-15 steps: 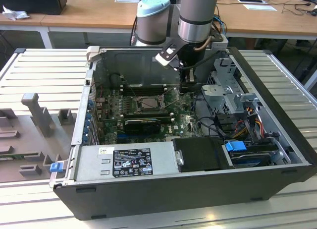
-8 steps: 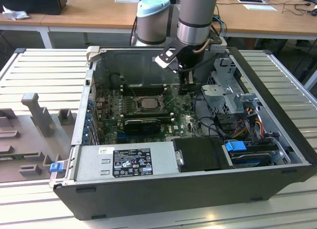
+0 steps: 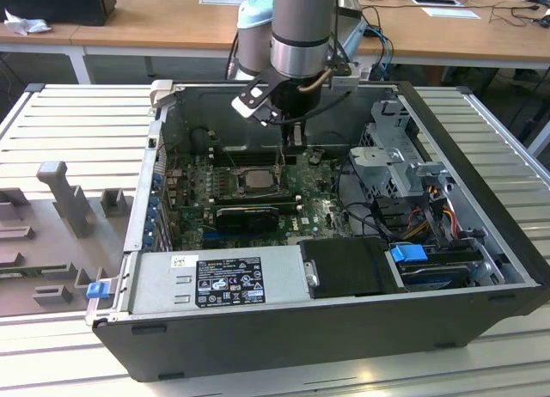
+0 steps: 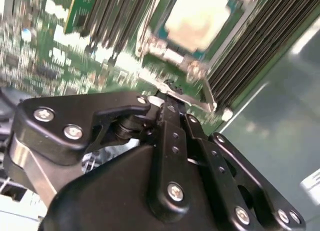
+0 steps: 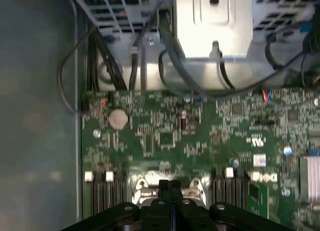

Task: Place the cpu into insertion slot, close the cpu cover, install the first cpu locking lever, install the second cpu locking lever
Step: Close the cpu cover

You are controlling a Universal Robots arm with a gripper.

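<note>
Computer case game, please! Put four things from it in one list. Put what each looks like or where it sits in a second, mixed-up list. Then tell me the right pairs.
Things:
1. cpu
2. power supply
3. end effector
4. coin battery

Descriptions:
A. round and silvery, on the green motherboard
B. black, fingers shut together, over the motherboard
C. silver-grey square in the middle of the motherboard
D. long grey box with a black label, along the wall of the case nearest the exterior view

Pairs: 1-C, 2-D, 3-B, 4-A
</note>
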